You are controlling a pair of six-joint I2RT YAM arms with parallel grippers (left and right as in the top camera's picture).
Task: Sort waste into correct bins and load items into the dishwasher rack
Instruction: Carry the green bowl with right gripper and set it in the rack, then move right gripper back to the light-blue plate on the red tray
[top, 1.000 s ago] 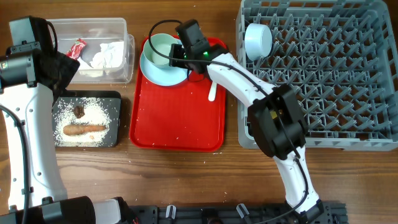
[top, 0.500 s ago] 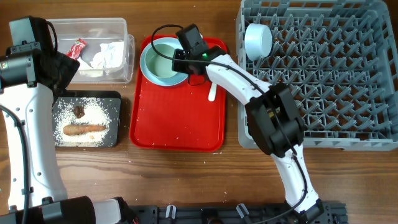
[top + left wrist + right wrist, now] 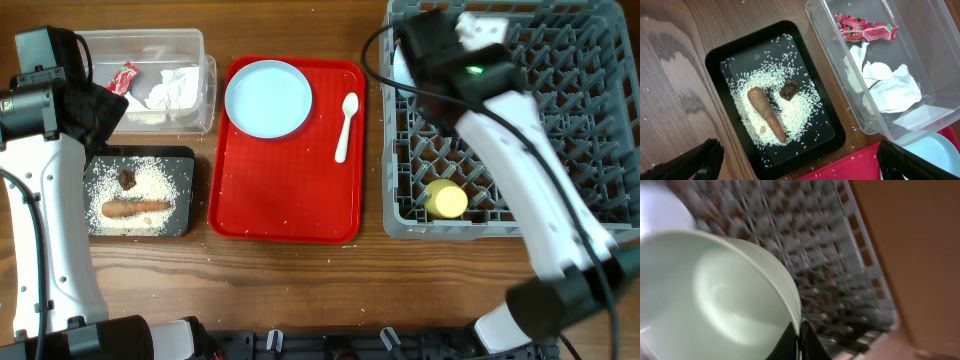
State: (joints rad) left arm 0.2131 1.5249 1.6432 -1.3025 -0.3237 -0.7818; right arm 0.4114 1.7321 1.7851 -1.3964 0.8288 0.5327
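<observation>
One pale bowl [image 3: 715, 295] hangs clamped by its rim in our right gripper [image 3: 800, 339] over the far-left of the grey rack [image 3: 560, 150], probably to slot on edge between pegs, while our left gripper [image 3: 805, 159] hovers spread and empty above the black tray [image 3: 752, 45].

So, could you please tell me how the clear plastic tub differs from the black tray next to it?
The clear tub is see-through with tall walls; the black tray is opaque and shallow. The clear tub holds a red wrapper and crumpled white tissue; the black tray holds white crumbs, a long brown food piece and a small dark lump. Both are rectangular and sit on the wooden table.
</observation>
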